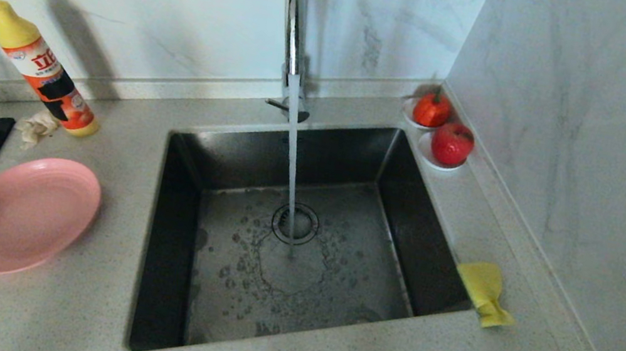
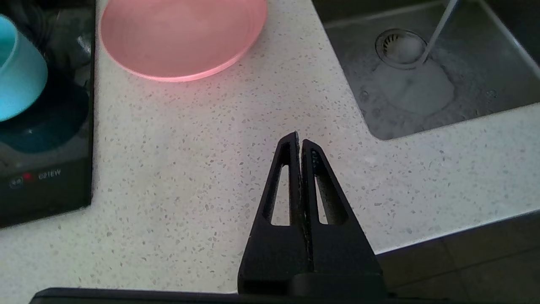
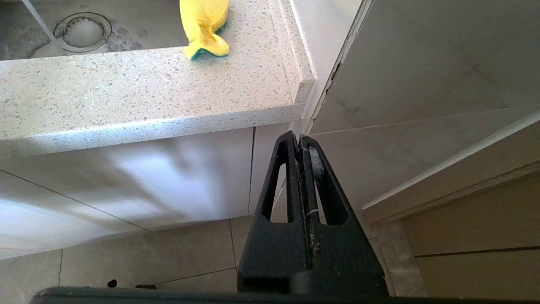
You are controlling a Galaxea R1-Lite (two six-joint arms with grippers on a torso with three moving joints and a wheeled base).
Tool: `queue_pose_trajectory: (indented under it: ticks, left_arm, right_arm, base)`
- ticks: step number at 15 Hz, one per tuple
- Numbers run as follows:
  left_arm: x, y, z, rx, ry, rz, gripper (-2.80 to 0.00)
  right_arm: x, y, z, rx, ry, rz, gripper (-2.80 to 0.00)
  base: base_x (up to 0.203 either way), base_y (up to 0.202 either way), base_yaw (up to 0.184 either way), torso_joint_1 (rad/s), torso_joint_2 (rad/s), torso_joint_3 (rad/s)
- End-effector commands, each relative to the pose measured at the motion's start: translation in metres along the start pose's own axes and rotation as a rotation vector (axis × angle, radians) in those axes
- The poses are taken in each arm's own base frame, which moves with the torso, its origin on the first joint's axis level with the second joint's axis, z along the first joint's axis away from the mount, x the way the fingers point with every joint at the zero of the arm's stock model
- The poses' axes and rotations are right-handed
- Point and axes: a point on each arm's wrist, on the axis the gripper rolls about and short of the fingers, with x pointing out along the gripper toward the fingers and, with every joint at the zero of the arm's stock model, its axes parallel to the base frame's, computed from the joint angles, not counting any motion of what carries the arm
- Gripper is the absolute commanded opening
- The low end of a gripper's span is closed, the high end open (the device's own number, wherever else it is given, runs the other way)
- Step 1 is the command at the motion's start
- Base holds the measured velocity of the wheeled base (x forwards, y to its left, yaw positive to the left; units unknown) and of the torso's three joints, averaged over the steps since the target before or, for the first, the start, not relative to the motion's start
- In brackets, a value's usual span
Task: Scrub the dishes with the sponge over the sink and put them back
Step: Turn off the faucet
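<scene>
Head view: we see water running into the sink (image 1: 300, 250), pink plate (image 1: 26, 215) on the counter left, sponge (image 1: 485, 292) hanging over the right rim; a nudge could drop it in.

Left wrist: left gripper (image 2: 300, 141) closed, empty, near the plate.

Right wrist: right gripper (image 3: 298, 141) closed, empty, above counter height, in front of the edge.

"C21EW" on the black cooktop (image 2: 46, 185) front

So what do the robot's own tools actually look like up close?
Both look alike. The left tool and the right tool are matte black, each made of two long tapering fingers with a slot-shaped cutout through each. No cables or markings show, and the arms themselves are out of view.
</scene>
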Motion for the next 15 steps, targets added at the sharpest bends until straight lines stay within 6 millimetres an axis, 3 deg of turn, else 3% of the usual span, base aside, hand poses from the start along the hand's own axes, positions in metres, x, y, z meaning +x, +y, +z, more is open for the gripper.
queue_pose_trajectory:
  ticks: [1,7,9,12,15]
  left_arm:
    - [0.0,0.0,0.001,-0.019,-0.011,0.005,-2.8]
    - [-0.001,0.001,0.005,-0.055,-0.031,0.014,-2.8]
    - [-0.013,0.003,0.039,-0.049,-0.138,0.024,-2.8]
    - [-0.022,0.006,0.117,-0.039,-0.183,-0.007,-2.8]
    - [0.026,0.009,0.178,-0.058,-0.045,-0.096,-2.8]
  right_arm:
    - [0.0,0.0,0.0,-0.001,0.004,0.0,-2.8]
    - [0.0,0.0,0.0,0.005,0.004,-0.001,-2.8]
    - [0.0,0.0,0.0,0.004,0.004,-0.001,-2.8]
    - [0.0,0.0,0.0,0.01,0.004,-0.001,-2.8]
    - [0.0,0.0,0.0,0.011,0.004,-0.001,-2.8]
  base:
    - [0.0,0.0,0.0,0.0,0.0,0.0]
    - [0.0,0.0,0.0,0.0,0.0,0.0]
    - [0.0,0.0,0.0,0.0,0.0,0.0]
    - [0.0,0.0,0.0,0.0,0.0,0.0]
    - [0.0,0.0,0.0,0.0,0.0,0.0]
